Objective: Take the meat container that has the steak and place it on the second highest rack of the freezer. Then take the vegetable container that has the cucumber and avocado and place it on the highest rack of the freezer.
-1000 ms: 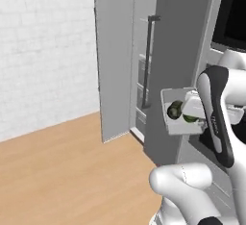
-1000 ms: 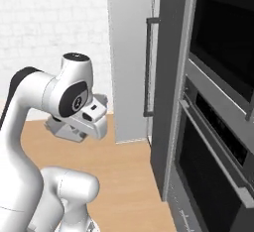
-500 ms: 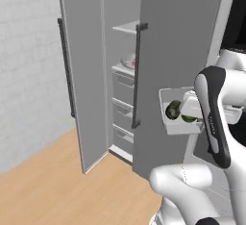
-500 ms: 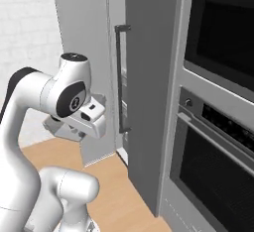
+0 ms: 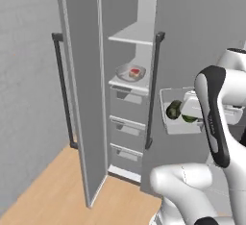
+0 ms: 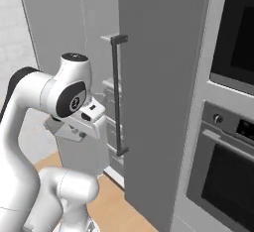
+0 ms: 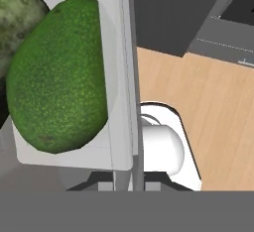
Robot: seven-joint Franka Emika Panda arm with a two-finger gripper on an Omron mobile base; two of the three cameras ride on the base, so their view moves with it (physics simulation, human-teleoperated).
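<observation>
The vegetable container, with the cucumber and avocado inside, is held by its wall in the closed end effector, right of the open freezer, whose lower shelf carries the meat container.

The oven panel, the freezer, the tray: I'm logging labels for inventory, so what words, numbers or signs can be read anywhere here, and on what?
None can be read on the oven panel, freezer or tray.
Oven control panel: faint marks beside the knob, too small and blurred to read.
Freezer, vegetable tray, meat dish: no text or labels visible.
</observation>
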